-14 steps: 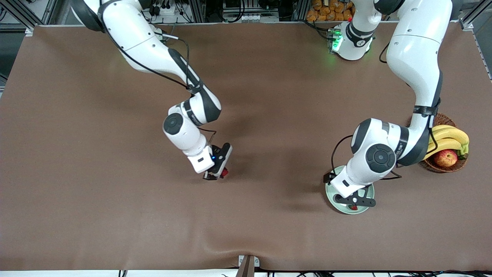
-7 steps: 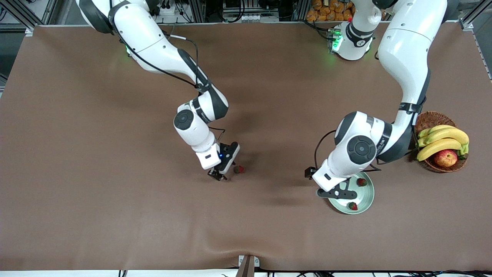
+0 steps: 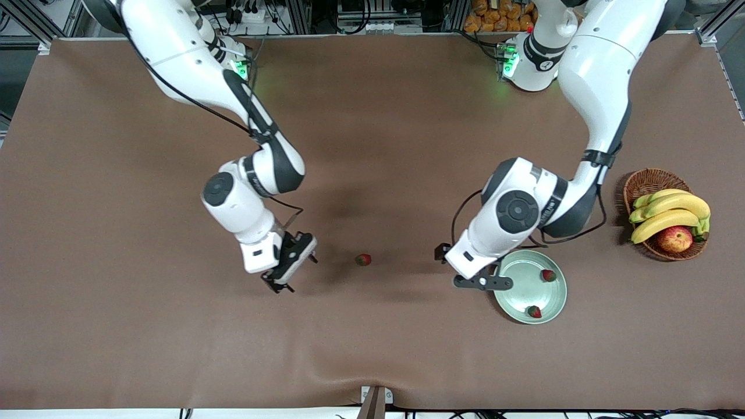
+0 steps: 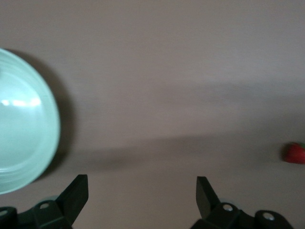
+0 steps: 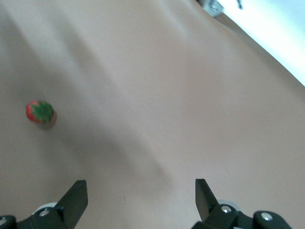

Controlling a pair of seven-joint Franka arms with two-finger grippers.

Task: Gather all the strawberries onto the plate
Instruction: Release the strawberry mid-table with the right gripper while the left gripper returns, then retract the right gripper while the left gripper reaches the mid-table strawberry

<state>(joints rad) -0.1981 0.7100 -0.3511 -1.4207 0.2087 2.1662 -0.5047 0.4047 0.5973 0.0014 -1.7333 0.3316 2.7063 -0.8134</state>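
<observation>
I see a brown cloth-covered counter point(image 3: 174, 337), faintly wrinkled toward its near edge, with wide bare room there. The glossy mint plate point(image 3: 556, 299) holds two strawberries point(image 3: 534, 312) point(image 3: 547, 275). The left hand point(image 3: 483, 283) hangs gaping, empty, over the plate's rim. The third strawberry point(image 3: 363, 259) lies mid-counter between both hands. The right hand point(image 3: 289, 273) hovers spread wide, empty. A wicker basket point(image 3: 640, 186) of fruit sits farther back.

Plain brown cloth covers the table point(image 3: 372, 145). The plate point(image 3: 524, 299) is pale mint green and glossy. Each strawberry point(image 3: 363, 259) is red with a dark green top. The brown wicker basket point(image 3: 640, 183) holds yellow bananas point(image 3: 669, 212) and a red-yellow apple point(image 3: 674, 238). Both arms are white with black joints.
</observation>
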